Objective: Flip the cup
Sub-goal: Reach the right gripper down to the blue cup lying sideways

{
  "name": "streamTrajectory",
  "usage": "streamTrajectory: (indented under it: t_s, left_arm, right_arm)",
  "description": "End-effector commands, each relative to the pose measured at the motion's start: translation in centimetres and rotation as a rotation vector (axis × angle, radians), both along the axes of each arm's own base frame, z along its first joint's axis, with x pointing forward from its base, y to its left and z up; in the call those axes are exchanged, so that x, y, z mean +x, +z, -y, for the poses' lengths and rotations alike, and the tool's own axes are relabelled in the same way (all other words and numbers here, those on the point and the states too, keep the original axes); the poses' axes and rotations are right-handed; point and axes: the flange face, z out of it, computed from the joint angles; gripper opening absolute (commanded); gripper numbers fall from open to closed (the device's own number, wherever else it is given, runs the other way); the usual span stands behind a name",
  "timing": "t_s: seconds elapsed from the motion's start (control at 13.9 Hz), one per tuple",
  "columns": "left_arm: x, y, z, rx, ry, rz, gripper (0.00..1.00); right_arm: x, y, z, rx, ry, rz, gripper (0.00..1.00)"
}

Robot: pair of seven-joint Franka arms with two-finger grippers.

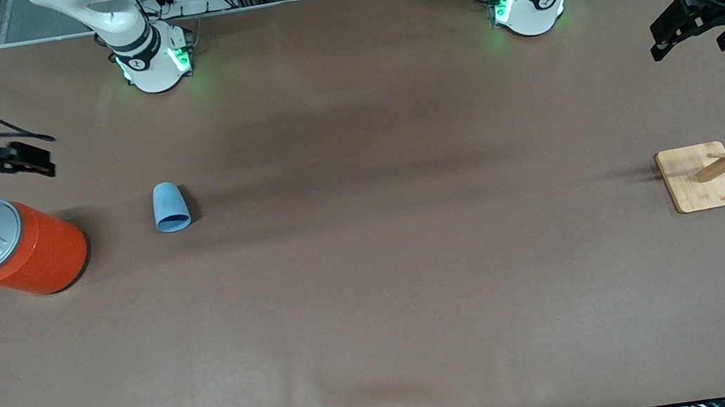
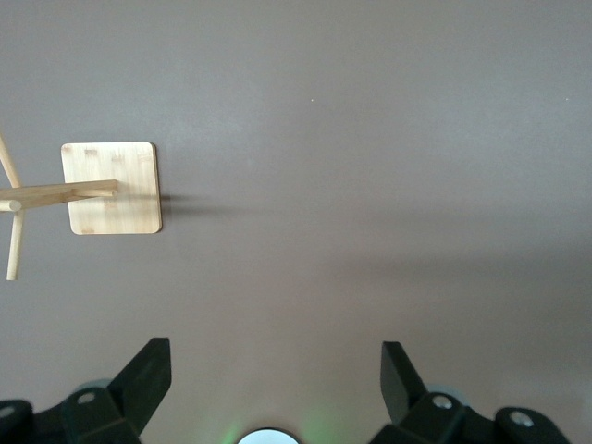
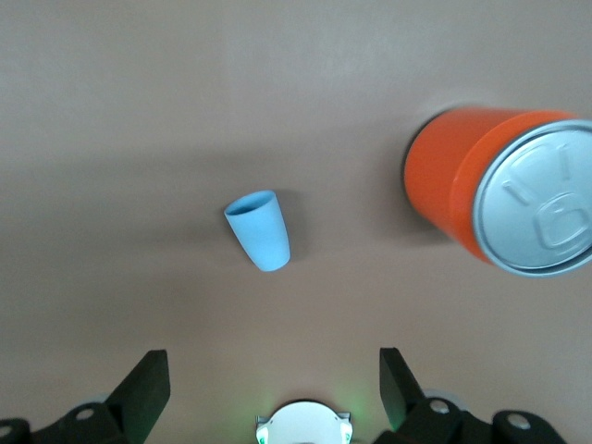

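The small light-blue cup [image 1: 170, 206] appears to lie on its side on the brown table, its wide rim toward the front camera. It also shows in the right wrist view [image 3: 260, 230]. My right gripper [image 1: 23, 160] hangs open and empty in the air at the right arm's end of the table, by the orange can and apart from the cup; its own view [image 3: 275, 375] shows only table between the fingers. My left gripper [image 1: 671, 36] waits open and empty in the air at the left arm's end of the table, with bare table between its fingers [image 2: 276, 370].
A large orange can [image 1: 22, 253] with a grey lid stands beside the cup, toward the right arm's end, and shows in the right wrist view [image 3: 467, 185]. A wooden peg rack [image 1: 703, 177] stands at the left arm's end, also in the left wrist view [image 2: 113, 188].
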Motion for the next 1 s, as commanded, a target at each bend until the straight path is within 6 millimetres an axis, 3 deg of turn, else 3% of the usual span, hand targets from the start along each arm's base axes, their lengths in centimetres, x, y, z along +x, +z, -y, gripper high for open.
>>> streamTrajectory:
  t_s: [0.0, 0.57, 0.93]
  left_arm:
    - [0.2, 0.2, -0.9, -0.020, 0.004, 0.004, 1.00]
    - [0.2, 0.1, -0.9, -0.020, 0.002, 0.004, 1.00]
    - [0.3, 0.0, -0.9, -0.019, 0.002, 0.002, 1.00]
  right_arm:
    - [-0.5, -5.6, -0.3, 0.021, 0.009, -0.040, 1.00]
    - [-4.4, -21.4, -0.1, 0.096, -0.058, -0.035, 1.00]
    - [-5.8, -25.1, -0.5, 0.112, 0.052, 0.008, 1.00]
